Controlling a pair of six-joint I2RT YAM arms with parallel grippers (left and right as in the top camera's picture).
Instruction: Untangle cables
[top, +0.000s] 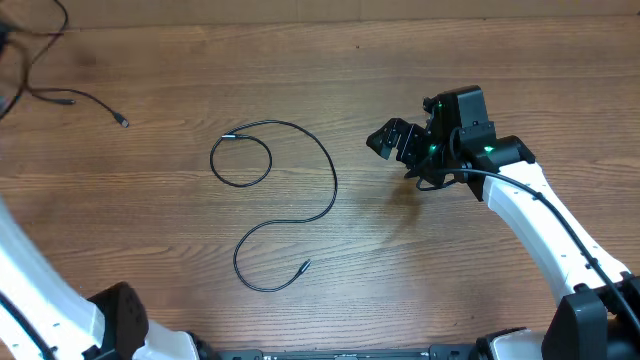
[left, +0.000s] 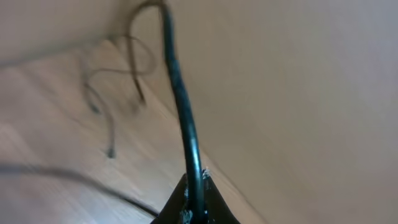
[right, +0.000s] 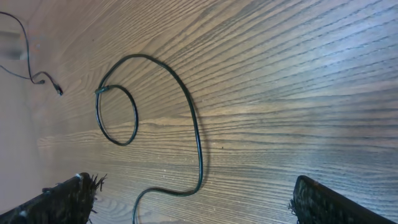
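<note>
White-and-black right arm (top: 530, 210) stretches in from the near right corner, its black wrist (top: 462, 120) angled left; right jaws gape wide, tips far apart; white left arm (top: 30, 280) runs off the left edge; left jaws pinched tight on a thin black cable (left: 181, 112).

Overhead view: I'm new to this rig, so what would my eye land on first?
A thin black cable lies in the middle of the table, curled into a loop and a long S-bend. The right claw stands open just to its right. In the left wrist view, the left claw is shut on a second cable running away from it.
</note>
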